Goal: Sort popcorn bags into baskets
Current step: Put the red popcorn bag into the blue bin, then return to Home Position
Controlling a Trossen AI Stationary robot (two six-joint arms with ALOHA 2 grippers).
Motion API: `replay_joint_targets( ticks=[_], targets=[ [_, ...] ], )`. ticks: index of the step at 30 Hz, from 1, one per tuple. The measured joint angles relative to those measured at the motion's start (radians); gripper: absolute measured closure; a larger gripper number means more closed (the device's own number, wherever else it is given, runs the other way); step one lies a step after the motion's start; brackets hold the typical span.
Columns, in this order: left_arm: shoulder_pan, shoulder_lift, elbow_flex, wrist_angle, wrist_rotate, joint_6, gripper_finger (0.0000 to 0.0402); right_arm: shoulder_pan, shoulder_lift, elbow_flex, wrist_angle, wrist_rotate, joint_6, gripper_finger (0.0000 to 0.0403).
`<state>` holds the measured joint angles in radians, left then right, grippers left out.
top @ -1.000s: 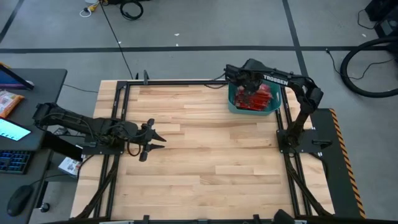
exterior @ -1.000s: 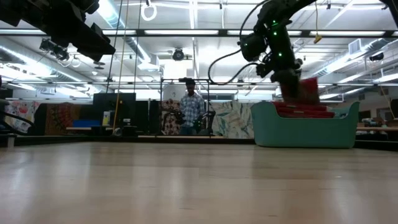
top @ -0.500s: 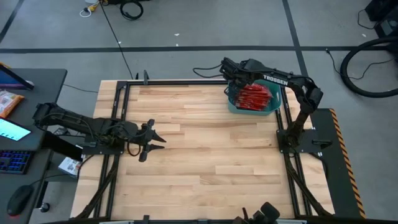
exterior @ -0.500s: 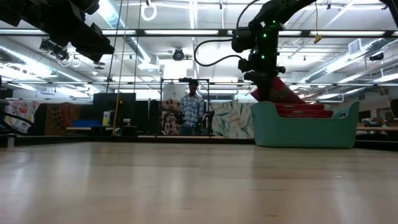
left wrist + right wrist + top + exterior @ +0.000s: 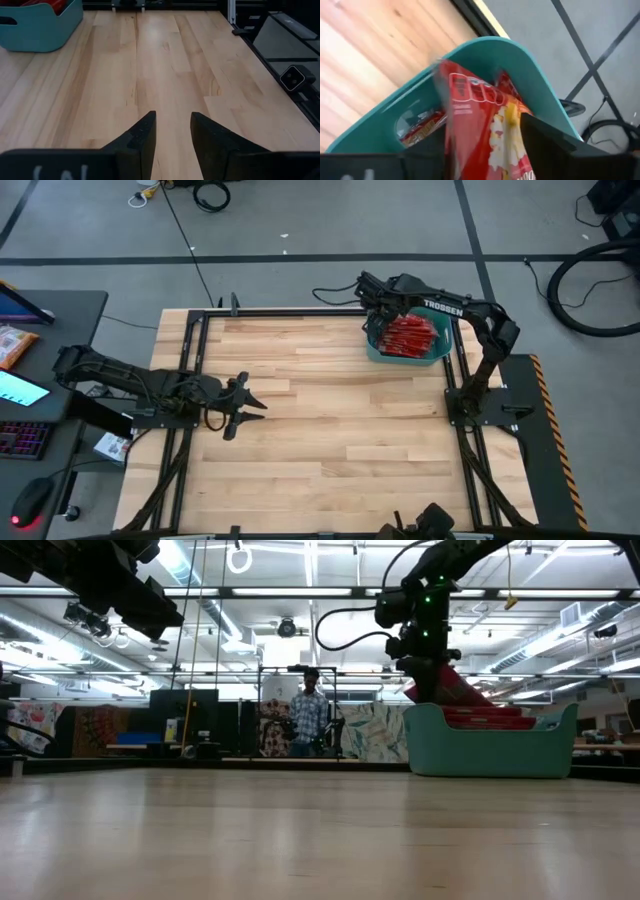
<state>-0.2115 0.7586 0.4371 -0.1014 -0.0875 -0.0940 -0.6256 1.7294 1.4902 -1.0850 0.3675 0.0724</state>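
Wooden table [image 5: 330, 420] is bare since the popcorn bags [image 5: 408, 335] sit in the far-right basket [image 5: 374, 350], right gripper [image 5: 378, 308] spreading off one, left gripper [image 5: 245, 406] part-open, empty.

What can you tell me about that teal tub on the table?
The teal-green plastic bin is rectangular with rounded corners, smooth walls and a cut-out handle at one end. It stands upright at the wooden table's far right corner, filled with red popcorn packets; one leans over its rim beneath the right gripper.
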Motion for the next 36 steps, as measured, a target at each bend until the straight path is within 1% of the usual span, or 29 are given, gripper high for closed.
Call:
replay_joint_targets(
  ticks=[5,8,10,14,20,22,25,30,32,34,36],
  targets=[
    [0.0,0.0,0.0,0.0,0.0,0.0,0.0276,-0.026,-0.017,-0.001,0.012,-0.004,0.057,0.0169],
    [0.0,0.0,0.0,0.001,0.0,0.001,0.0276,-0.04,-0.023,0.0,0.076,-0.08,0.064,0.0154],
    [0.0,0.0,0.0,0.002,0.0,0.001,0.0276,-0.046,-0.022,0.0,0.091,-0.094,0.077,0.0149],
    [0.0,0.0,0.0,0.002,0.0,0.0,0.0276,-0.053,-0.015,0.0,0.046,0.026,0.172,0.0148],
    [0.0,0.0,0.0,0.003,0.0,-0.004,0.0276,-0.071,-0.013,-0.001,-0.092,0.113,0.27,0.0158],
    [0.0,0.0,0.0,0.011,0.0,-0.004,0.0276,-0.074,-0.013,-0.001,-0.103,0.095,0.274,0.0159],
    [0.0,0.0,0.0,0.03,0.0,-0.004,0.0276,-0.074,-0.013,-0.001,-0.05,0.032,0.254,0.016],
    [0.0,0.0,0.0,0.045,0.0,-0.005,0.0276,-0.069,-0.013,-0.001,0.036,0.026,0.177,0.016],
    [0.0,0.0,0.0,0.046,0.018,0.0,0.0276,-0.062,-0.013,-0.001,0.057,-0.009,0.139,0.016],
    [0.0,-0.016,0.0,0.041,0.041,0.022,0.0276,-0.047,-0.015,-0.001,0.063,-0.047,0.116,0.0161],
    [-0.004,-0.066,0.0,0.045,0.051,0.03,0.0276,-0.025,-0.015,-0.001,0.057,-0.066,0.095,0.0161]
  ],
)
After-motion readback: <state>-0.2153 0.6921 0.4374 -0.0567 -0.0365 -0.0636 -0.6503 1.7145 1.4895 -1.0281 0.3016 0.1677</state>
